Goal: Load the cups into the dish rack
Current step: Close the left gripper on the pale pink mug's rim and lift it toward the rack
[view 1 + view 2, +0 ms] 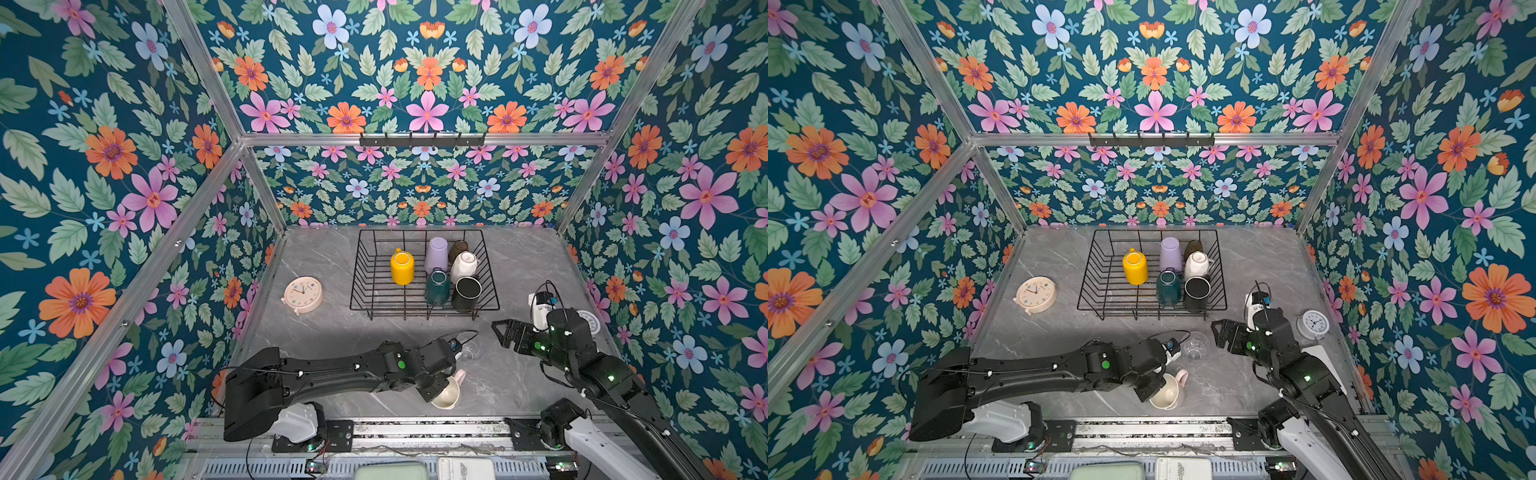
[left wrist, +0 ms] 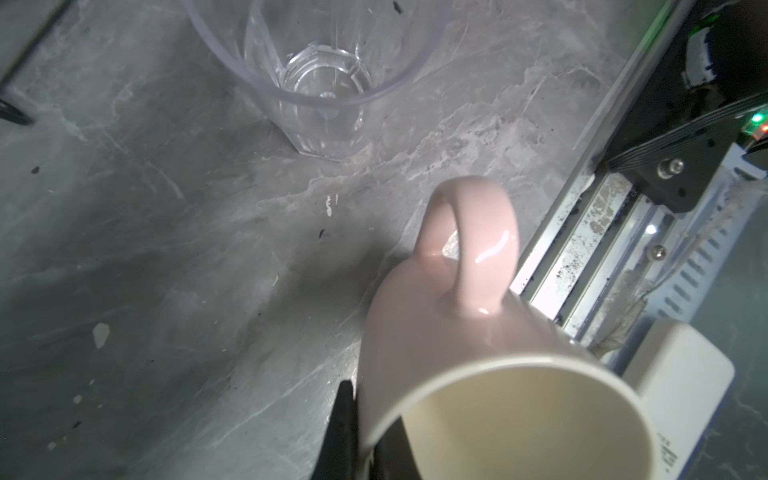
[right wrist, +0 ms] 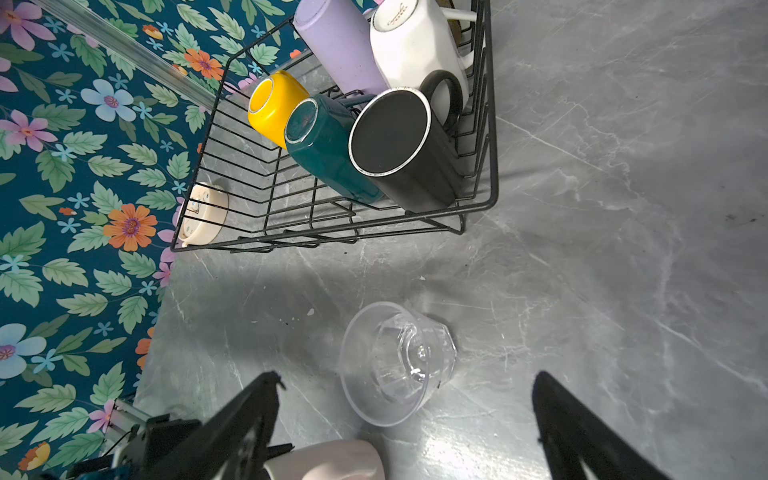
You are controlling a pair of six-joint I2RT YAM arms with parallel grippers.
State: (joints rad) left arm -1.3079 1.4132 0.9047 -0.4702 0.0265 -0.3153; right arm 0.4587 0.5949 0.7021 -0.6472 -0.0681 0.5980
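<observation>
Left gripper (image 1: 434, 392) pinched shut on the rim of the tilted pale-pink mug (image 1: 449, 392), lower centre in both top views. Right gripper (image 1: 502, 332) wide open and empty, near clear glass (image 1: 1196, 347). Dish rack (image 1: 361, 266) mid-frame, partly loaded.

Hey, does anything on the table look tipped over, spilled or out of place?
Nothing looks spilled. The pale-pink mug is tipped sideways at the table's front edge, its rim pinched by the left end effector. The clear glass stands upright.

Your left gripper (image 1: 434, 392) is clamped on the pale-pink mug (image 1: 449, 395) near the front of the counter (image 1: 332, 340); your right gripper (image 1: 498, 334) hovers open.
</observation>
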